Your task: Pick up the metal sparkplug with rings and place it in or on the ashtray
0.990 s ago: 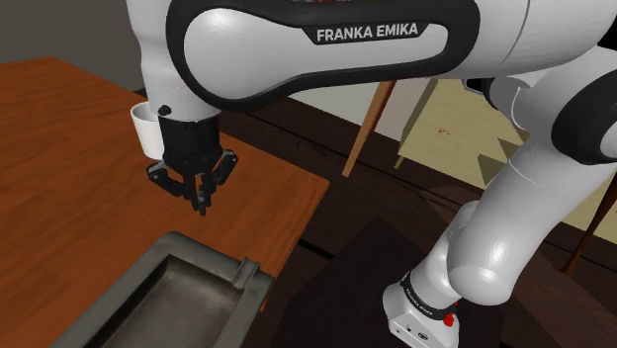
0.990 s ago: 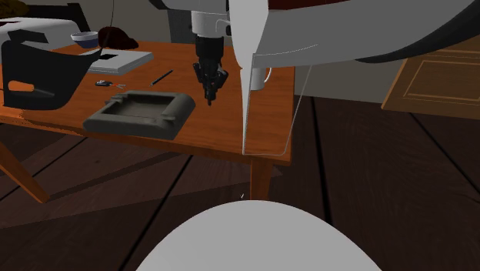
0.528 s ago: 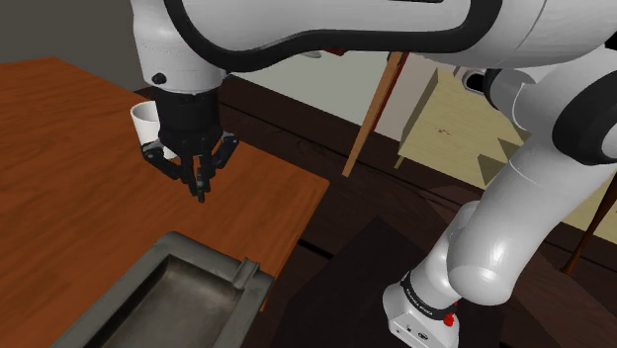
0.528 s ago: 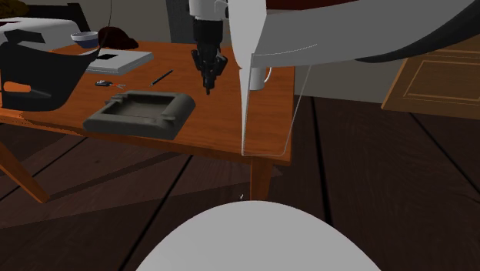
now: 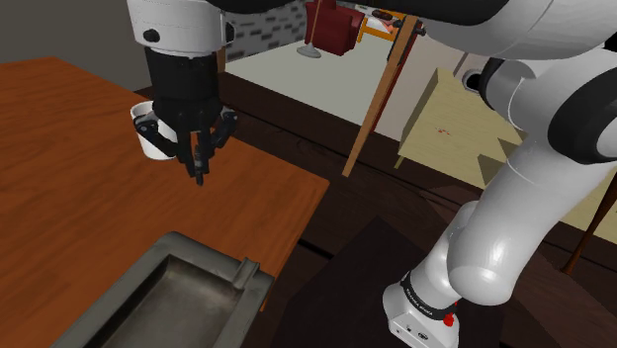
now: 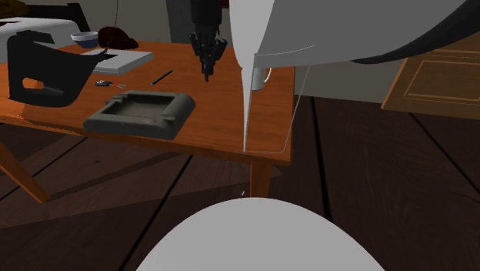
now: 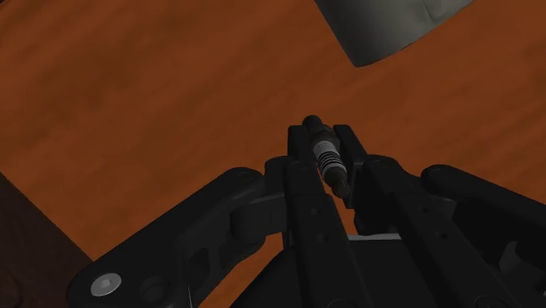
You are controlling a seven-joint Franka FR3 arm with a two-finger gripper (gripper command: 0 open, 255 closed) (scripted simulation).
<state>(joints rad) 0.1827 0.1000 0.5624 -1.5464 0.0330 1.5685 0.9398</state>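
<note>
Clasping the spark plug between its two black fingers, the hand hangs in the air above the brown wooden table, fingertips pointing down. In the wrist view the plug is a small dark piece with a band of pale metal rings, pinched near the fingertips with its dark end poking out past them. The grey ashtray sits on the table toward the shoulder view's lower left, apart from the hand; it is a square tray with notches in its rim. A white cup stands on the table just behind the hand in the shoulder view. In the second exterior view a flat white board and a thin black stick lie on the table toward that view's left, beyond the ashtray
</note>
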